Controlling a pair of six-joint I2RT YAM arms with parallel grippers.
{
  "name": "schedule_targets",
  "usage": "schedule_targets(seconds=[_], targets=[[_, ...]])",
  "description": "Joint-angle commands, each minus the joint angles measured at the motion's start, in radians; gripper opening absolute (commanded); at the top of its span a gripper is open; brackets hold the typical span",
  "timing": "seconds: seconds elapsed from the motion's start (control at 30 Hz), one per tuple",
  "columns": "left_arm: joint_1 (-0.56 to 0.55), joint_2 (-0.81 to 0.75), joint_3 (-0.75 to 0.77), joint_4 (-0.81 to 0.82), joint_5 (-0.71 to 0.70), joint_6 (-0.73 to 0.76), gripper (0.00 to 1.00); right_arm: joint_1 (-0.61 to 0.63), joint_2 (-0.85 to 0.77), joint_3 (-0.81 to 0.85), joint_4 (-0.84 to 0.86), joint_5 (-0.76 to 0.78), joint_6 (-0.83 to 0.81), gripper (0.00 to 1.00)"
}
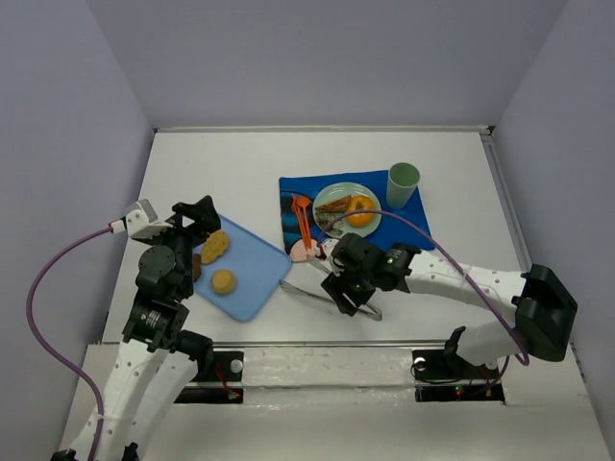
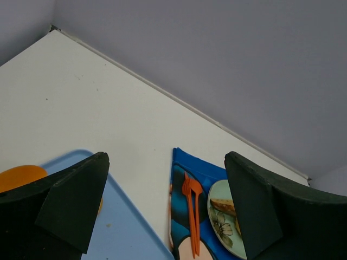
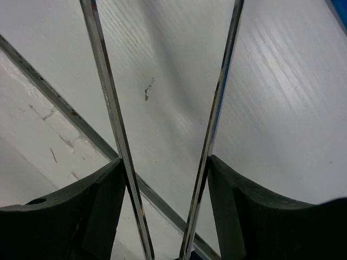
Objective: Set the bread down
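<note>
Top view with both wrist views. We see the left end effector (image 1: pixel 197 213) above the far left corner of the tray (image 1: pixel 255 264), its jaws wide and with nothing between them. On the tray lie a long roll (image 1: pixel 214 247), nearest this end effector, and a round roll (image 1: pixel 223 281) closer to the arm bases; the two are apart. The right end effector (image 3: pixel 165 168) holds the tongs (image 3: pixel 108 97): in the right wrist view each metal arm lies against the inner face of a finger (image 3: pixel 103 206), and the arms spread outward with only bare bench (image 1: pixel 240 163) between them. In the top view we find the tongs low over the bench, right of the tray and in front of the cloth (image 1: pixel 298 187), their tips toward the tray but not reaching it. On the cloth stands a plate (image 1: pixel 348 190) bearing a slice (image 1: pixel 333 205) and an orange piece (image 1: pixel 360 212). A fork (image 1: pixel 303 219) lies on the cloth left of the plate, and a cup (image 1: pixel 404 182) stands upright at its far right corner
</note>
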Motion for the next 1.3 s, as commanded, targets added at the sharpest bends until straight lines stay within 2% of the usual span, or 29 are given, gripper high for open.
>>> schedule_targets(seconds=[0.0,0.03,0.07,0.1,0.37,0.43,0.47,0.5,0.53,0.6,0.63,0.67,0.77,0.9,1.17,1.27], targets=[[0.002,0.000,-0.015,0.072,-0.005,0.017,0.99,0.020,-0.002,0.048,-0.063,0.082,0.022,0.75],[0.002,0.002,-0.015,0.075,0.002,0.019,0.99,0.020,-0.004,0.050,-0.066,0.095,0.020,0.83],[0.002,0.005,-0.015,0.079,0.013,0.020,0.99,0.020,-0.022,0.051,-0.075,0.121,0.014,0.96],[0.002,0.008,-0.015,0.079,0.015,0.020,0.99,0.020,-0.022,0.053,-0.075,0.122,0.014,0.99],[0.002,0.011,-0.014,0.079,0.010,0.022,0.99,0.020,-0.130,0.108,-0.022,0.217,0.011,1.00],[0.002,0.010,-0.012,0.078,0.006,0.020,0.99,0.020,-0.168,0.142,0.027,0.357,0.092,1.00],[0.002,0.006,-0.014,0.075,0.004,0.020,0.99,0.020,-0.177,0.154,0.035,0.495,0.140,1.00],[0.002,0.005,-0.012,0.073,0.001,0.019,0.99,0.011,-0.185,0.172,0.037,0.564,0.183,1.00],[0.002,0.003,-0.010,0.067,-0.001,0.020,0.99,-0.041,-0.196,0.178,0.037,0.639,0.253,1.00],[0.002,0.002,-0.007,0.063,-0.004,0.022,0.99,-0.135,-0.216,0.169,0.037,0.639,0.327,1.00],[0.002,0.003,-0.006,0.059,-0.005,0.022,0.99,-0.240,-0.243,0.160,0.038,0.607,0.400,1.00],[0.002,0.005,-0.006,0.059,-0.005,0.022,0.99,-0.291,-0.257,0.150,0.042,0.606,0.401,1.00],[0.002,0.016,-0.004,0.059,-0.011,0.020,0.99,-0.391,-0.297,0.094,0.051,0.599,0.490,1.00],[0.002,0.034,-0.003,0.059,-0.025,0.023,0.99,-0.552,-0.305,0.042,0.054,0.559,0.517,1.00],[0.002,0.086,0.008,0.061,-0.030,0.026,0.99,-0.552,-0.272,0.047,0.086,0.588,0.465,1.00],[0.002,0.091,0.005,0.070,-0.025,0.026,0.99,-0.552,-0.286,0.053,0.147,0.525,0.418,1.00]])
